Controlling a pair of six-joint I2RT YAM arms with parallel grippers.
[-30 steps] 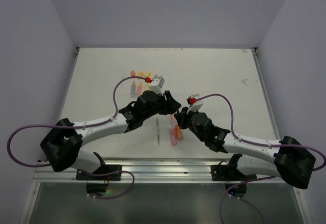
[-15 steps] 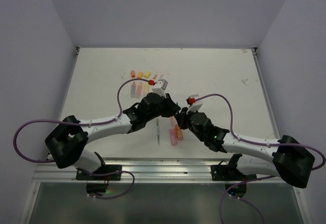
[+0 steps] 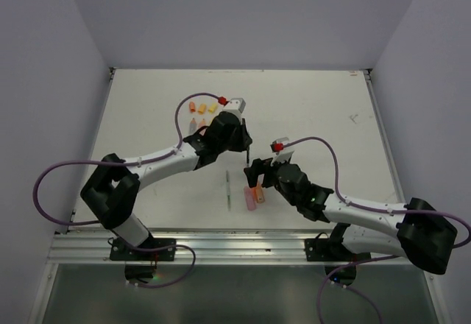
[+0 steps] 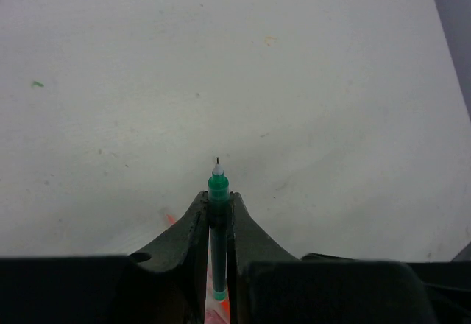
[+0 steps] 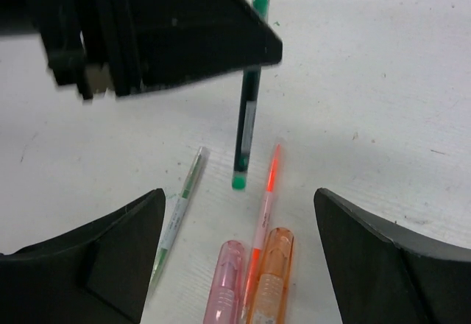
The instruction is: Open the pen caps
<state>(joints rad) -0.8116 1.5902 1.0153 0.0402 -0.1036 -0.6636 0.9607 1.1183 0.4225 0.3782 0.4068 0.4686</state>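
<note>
Pen caps [image 3: 202,108]: loose ones sit toward the bench's [image 3: 316,103] far edge, left of middle. Left end effector [image 4: 218,200] is pinching the green pen [image 4: 218,185], tip bare. Right end effector [image 5: 238,197] is spread wide over the pink highlighter [image 5: 228,280] and orange highlighter [image 5: 271,280] near the front edge. Caps look light, stiff and slick, so I'd pinch across a cap's sides and hold the barrel close to the joint.
</note>
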